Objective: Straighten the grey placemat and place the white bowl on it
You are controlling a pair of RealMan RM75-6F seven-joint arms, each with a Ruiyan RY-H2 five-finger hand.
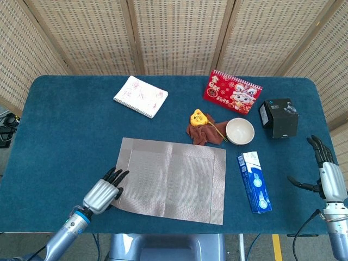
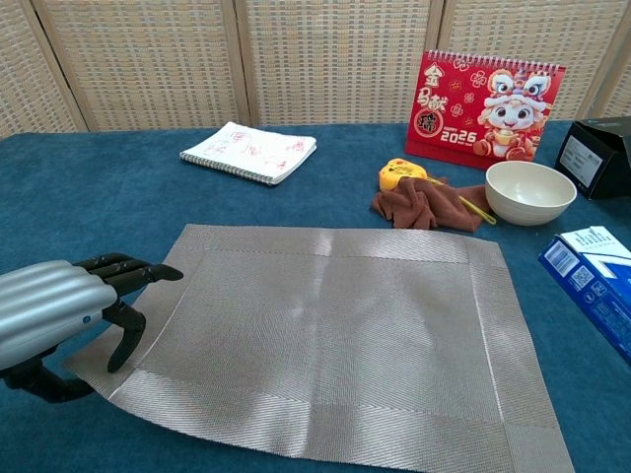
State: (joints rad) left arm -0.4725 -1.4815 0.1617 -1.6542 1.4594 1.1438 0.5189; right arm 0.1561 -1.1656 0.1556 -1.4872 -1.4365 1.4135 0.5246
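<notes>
The grey placemat [image 1: 174, 179] [image 2: 325, 335] lies flat near the table's front edge, its sides nearly parallel to that edge. My left hand [image 1: 101, 193] [image 2: 54, 315] pinches its near left corner, fingers on top and thumb underneath. The white bowl [image 1: 240, 130] [image 2: 529, 190] stands upright on the blue tabletop, beyond the mat's far right corner and clear of it. Far off by the table's right edge, my right hand [image 1: 328, 176] hovers with fingers spread and nothing in it; only the head view shows it.
A brown cloth [image 1: 204, 131] and a yellow object [image 1: 198, 116] lie left of the bowl. A blue box [image 1: 254, 174] lies right of the mat. Behind are a red calendar [image 1: 232, 92], a black box [image 1: 278, 117] and a notebook [image 1: 141, 96].
</notes>
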